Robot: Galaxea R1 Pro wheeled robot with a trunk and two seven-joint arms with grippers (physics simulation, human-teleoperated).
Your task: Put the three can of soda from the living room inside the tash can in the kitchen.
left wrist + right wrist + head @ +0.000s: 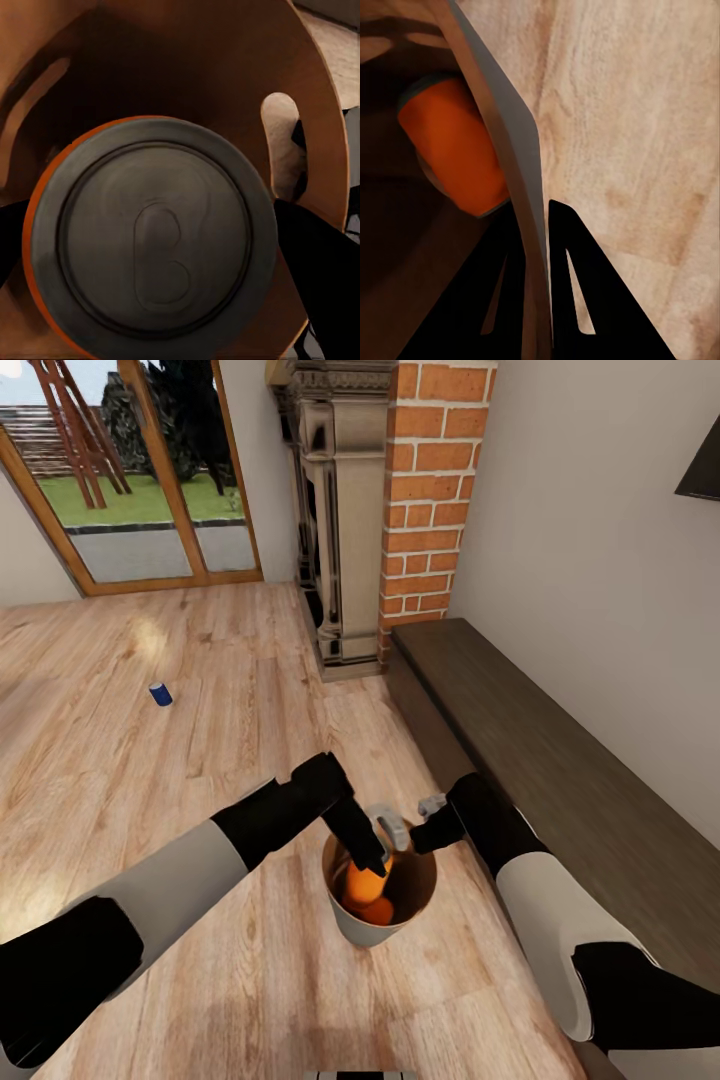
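- Head view: your left gripper point(372, 863) reaches down into the trash can point(350, 928), which stands on the wood floor point(150, 760) just beside the dark bench point(560, 760). You can count two orange cans inside: one orange can point(360, 885) right at the left fingertips and a second orange can point(378, 911) lower in the bin. One blue can point(160, 694) stands on the floor well apart, toward the glass doors point(130, 480). Your right gripper point(425, 825) sits at the bin's rim on the bench side.
- Left wrist view: the silver top of the orange can point(154, 240) sits between your two dark fingers point(315, 262), which press its sides, so the left gripper holds it inside the trash can point(225, 67).
- Right wrist view: your right gripper point(537, 225) is closed narrowly on the wall of the trash can point(514, 150), one finger on each side of it. One orange can point(454, 142) lies inside.
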